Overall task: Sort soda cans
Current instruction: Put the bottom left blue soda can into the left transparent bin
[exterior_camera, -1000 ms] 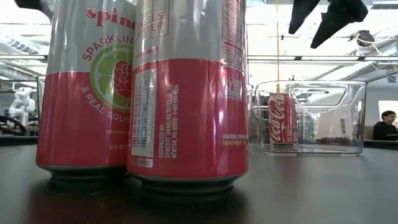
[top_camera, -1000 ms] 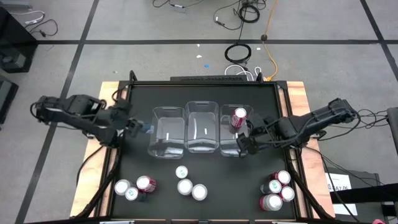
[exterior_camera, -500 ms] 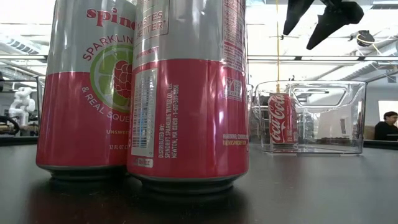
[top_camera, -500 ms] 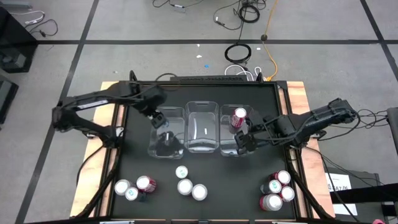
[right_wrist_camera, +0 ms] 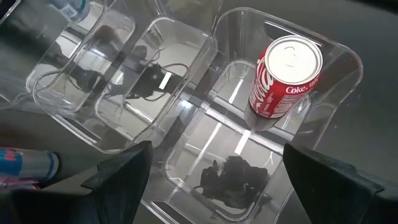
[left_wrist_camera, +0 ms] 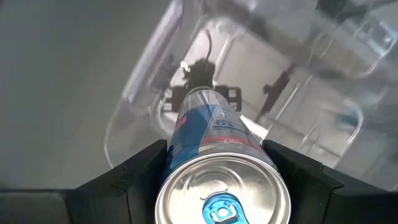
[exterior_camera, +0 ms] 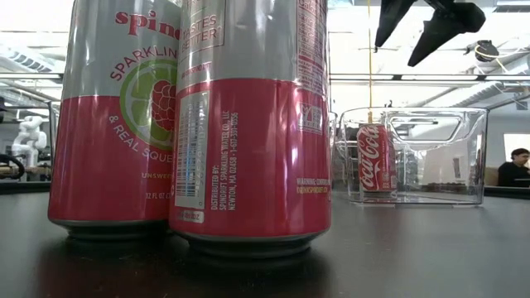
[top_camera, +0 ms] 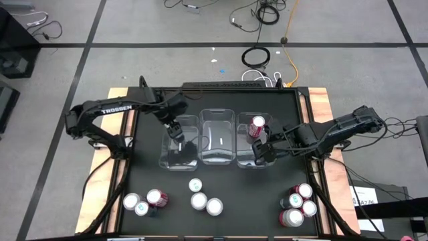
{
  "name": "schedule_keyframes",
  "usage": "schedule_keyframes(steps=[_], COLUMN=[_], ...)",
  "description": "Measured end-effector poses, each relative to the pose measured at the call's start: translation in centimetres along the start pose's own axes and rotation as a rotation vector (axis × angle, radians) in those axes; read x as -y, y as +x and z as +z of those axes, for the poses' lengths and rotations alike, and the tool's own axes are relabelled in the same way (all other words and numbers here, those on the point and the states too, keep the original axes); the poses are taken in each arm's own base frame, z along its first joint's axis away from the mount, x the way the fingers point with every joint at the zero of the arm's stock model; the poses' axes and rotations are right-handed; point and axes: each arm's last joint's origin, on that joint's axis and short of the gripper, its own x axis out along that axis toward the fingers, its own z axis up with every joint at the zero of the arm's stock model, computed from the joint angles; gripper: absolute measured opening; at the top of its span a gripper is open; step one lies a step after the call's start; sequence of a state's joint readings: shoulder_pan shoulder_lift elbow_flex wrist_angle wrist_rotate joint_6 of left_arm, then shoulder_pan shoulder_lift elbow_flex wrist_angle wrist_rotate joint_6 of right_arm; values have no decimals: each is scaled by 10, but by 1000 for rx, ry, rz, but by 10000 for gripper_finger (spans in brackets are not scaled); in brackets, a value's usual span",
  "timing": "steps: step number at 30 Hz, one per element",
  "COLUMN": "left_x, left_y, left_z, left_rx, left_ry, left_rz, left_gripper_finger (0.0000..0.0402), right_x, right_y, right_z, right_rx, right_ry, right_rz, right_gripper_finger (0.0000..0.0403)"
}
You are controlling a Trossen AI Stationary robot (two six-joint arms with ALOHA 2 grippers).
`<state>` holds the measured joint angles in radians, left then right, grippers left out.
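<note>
Three clear bins (top_camera: pixel 217 137) stand side by side in the middle of the black tabletop (top_camera: pixel 221 194). The left pincer (top_camera: pixel 175 129) hangs over the leftmost bin, its fingers clamped on a blue-sided can (left_wrist_camera: pixel 214 165) with a silver top and blue tab, seen end-on in the left wrist view. The rightmost bin (right_wrist_camera: pixel 336 68) holds one upright red cola can (right_wrist_camera: pixel 285 78), standing at its far end. The right pincer (top_camera: pixel 262 150) hovers above the near end of that bin, fingers spread apart and holding nothing.

The other cans stand near the front edge of the tabletop in three groups: a cluster at the left (top_camera: pixel 144 201), three silver-topped cans in the middle (top_camera: pixel 200 197), and a tight bunch at the right (top_camera: pixel 297 204). Their side colours are hard to tell from above, though the low view shows two pink-and-silver sparkling water cans (exterior_camera: pixel 248 124) touching each other close to the camera.
</note>
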<state>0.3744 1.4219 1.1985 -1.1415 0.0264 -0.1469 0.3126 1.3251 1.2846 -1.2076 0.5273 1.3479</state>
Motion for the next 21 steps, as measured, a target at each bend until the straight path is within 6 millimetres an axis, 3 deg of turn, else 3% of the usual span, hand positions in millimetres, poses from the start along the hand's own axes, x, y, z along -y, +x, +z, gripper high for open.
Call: schedule_keyframes(steps=[12,21], left_x=[-9,-10], left_y=[21,22], left_z=[-12,-10], left_rx=[4,25], left_ry=[1,-2], left_rz=[-16,10], left_gripper_finger=[258,258], right_x=[0,0], right_y=[1,1], right_z=[1,1], right_rx=[2,2], right_ry=[19,34], right_rz=[-4,-4], right_gripper_finger=[354,354])
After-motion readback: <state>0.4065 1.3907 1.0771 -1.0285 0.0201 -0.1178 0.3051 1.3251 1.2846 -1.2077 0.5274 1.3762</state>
